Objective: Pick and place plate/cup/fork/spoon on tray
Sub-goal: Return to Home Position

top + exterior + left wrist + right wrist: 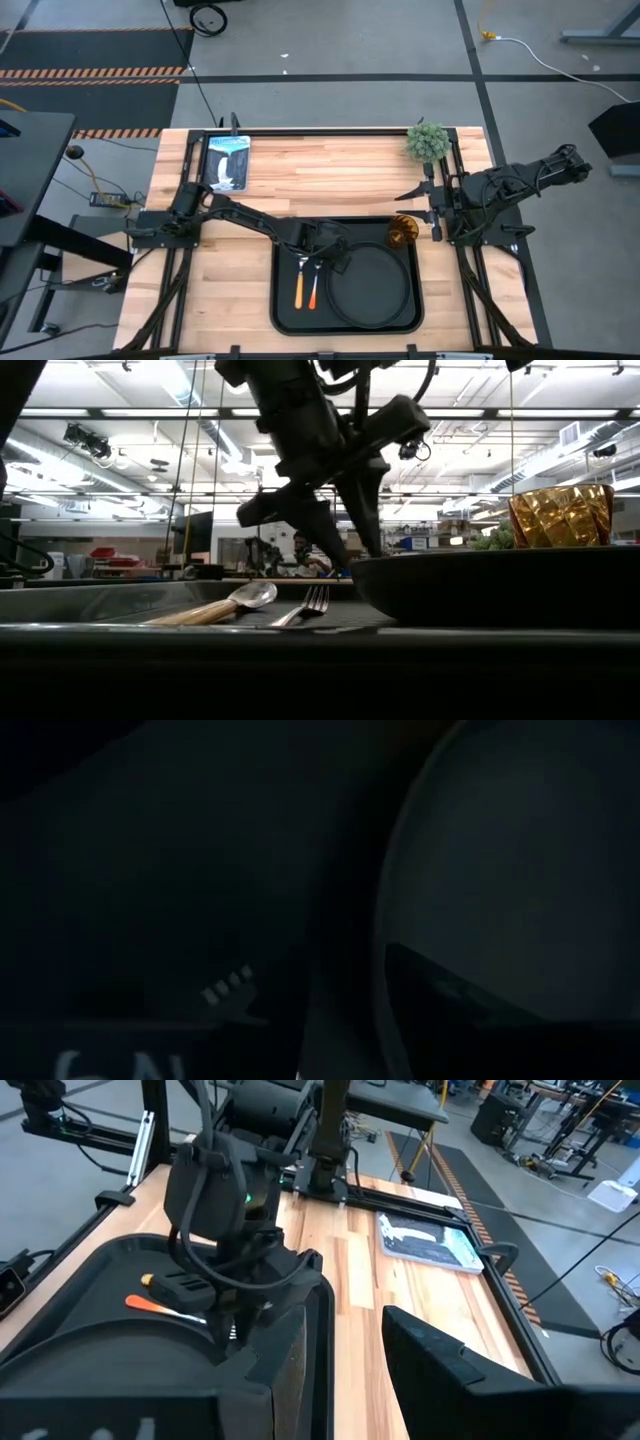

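**All four pieces on the tray, left gripper low at the plate's edge**

Our left gripper [335, 252] sits low over the tray [283, 300], at the far-left rim of the plate [370, 285]. The low view shows its fingers spread apart, tips pointing down just beside the plate's rim; we see nothing held between them. Just left of it lie the spoon [298, 283] and the fork [312, 285], side by side, heads toward the far side. The cup [404, 232] stands in the tray's far-right corner. Our right gripper [432, 212] waits off the tray, over the counter [330, 170] near the cup; it is partly open.

We judge the placing done, so the risk lies in leaving. A finger could catch the plate's rim as it lifts and drag or tip the plate. A sideways swing could also sweep the fork or spoon, since they lie so near.

The high view gives the layout but hides the fingers' spread. The low view shows that spread and the gripper's height. The left wrist view is too dark to help beyond the plate's curve. The right wrist view shows the left gripper's body from the other side.
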### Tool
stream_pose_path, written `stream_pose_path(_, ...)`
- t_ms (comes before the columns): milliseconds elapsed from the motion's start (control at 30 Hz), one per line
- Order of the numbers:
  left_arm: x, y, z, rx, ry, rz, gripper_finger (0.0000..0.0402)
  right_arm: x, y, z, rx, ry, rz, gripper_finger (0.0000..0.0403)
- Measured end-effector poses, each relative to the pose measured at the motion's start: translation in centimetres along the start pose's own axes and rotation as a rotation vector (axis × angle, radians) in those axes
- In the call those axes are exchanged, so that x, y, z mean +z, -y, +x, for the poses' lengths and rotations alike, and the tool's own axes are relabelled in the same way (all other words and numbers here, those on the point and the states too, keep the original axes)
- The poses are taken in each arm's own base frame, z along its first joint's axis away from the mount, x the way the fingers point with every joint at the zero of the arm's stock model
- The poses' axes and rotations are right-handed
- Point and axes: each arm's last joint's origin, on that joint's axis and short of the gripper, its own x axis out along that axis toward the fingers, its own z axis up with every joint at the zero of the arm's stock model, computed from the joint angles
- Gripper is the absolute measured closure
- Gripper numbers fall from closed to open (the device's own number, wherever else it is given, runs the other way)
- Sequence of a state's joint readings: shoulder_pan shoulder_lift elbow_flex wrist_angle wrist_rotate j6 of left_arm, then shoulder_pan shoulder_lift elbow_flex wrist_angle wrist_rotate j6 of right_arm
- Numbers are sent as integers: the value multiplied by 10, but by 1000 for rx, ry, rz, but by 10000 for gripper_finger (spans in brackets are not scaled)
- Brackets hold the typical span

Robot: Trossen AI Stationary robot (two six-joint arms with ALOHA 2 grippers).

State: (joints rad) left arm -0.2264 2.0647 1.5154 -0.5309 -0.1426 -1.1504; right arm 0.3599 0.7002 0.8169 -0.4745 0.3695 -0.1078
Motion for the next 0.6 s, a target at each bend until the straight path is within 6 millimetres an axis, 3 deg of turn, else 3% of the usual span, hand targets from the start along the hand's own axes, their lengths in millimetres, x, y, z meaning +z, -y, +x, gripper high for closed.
stream_pose_path(600,2,-4,1,8,-71,-263,265,0,0,0,0,2,1,261)
